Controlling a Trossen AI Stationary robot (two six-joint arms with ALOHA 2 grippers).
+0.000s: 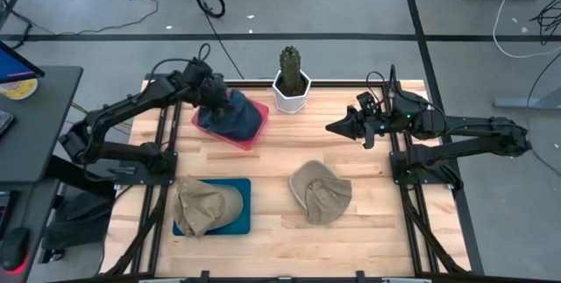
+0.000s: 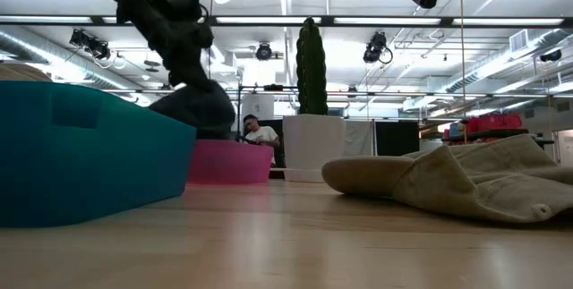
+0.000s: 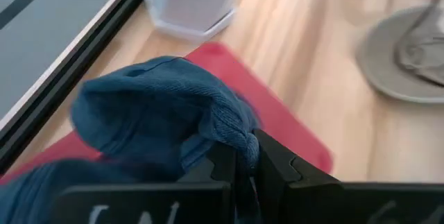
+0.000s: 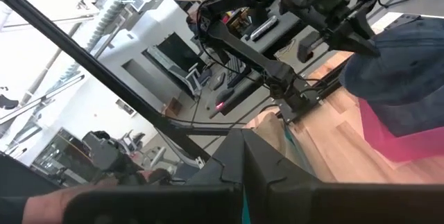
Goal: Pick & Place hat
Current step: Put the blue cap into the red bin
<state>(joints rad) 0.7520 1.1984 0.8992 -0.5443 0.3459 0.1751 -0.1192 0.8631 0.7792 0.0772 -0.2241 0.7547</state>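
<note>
A dark blue hat (image 1: 233, 115) sits over a red tray (image 1: 254, 137) at the table's far left. My left gripper (image 1: 213, 96) stands over the hat's left part, shut on its cloth; in the left wrist view the blue hat (image 3: 152, 113) bulges ahead of my left gripper (image 3: 244, 165). A beige hat (image 1: 320, 192) lies flat on the bare wood near the middle. Another beige hat (image 1: 204, 204) rests in a blue tray (image 1: 242, 188). My right gripper (image 1: 337, 128) hovers shut above the table's right half, pointing left, holding nothing. My left gripper pinches a bunched fold of the blue hat's cloth (image 3: 244, 141) between its two fingers, coming from above and slanting down. How many layers it has, I cannot tell. The hat swells out ahead of the fingers, and its lower part (image 2: 199, 121) meets the red tray (image 2: 229, 161).
A cactus in a white pot (image 1: 291, 90) stands at the far edge, just right of the red tray. Bare wood lies between the two trays and around the loose beige hat. Black frame rails (image 1: 405, 197) run along the table's left and right sides.
</note>
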